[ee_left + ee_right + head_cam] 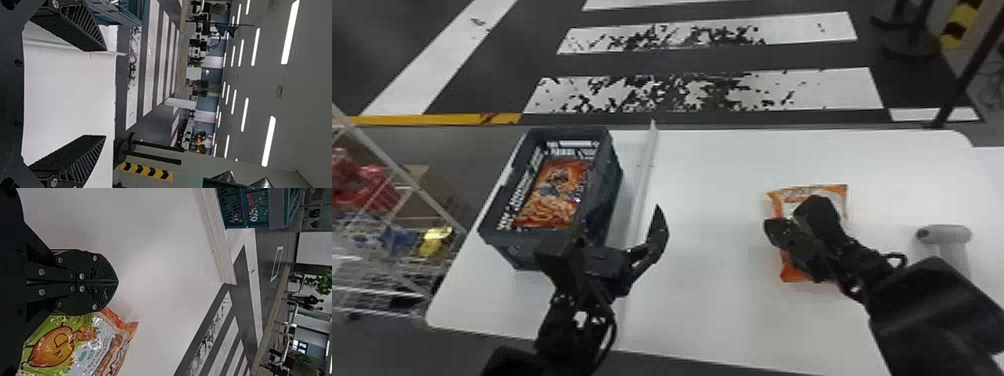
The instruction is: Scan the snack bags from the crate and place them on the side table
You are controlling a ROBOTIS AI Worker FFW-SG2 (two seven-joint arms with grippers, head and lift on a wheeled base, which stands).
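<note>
The dark crate point(609, 150) holds a red-orange snack bag point(552, 197). At the crate's near right corner is my left gripper point(619, 220), its fingers spread; in the left wrist view the left gripper point(105, 93) has nothing between its fingers. An orange and white snack bag point(833, 194) lies flat on the white table point(712, 300), partly covered by my right gripper point(789, 225). In the right wrist view, the right gripper point(118, 282) has its fingers pressed together beside the green and orange bag point(90, 344). A light grey scanner point(944, 235) is right of that bag.
A raised white strip point(646, 175) crosses the table right of the crate. To the left stands a wire rack point(392, 260) with packaged goods. Beyond the table's far edge are floor stripes and a dark post point(967, 75) at the right.
</note>
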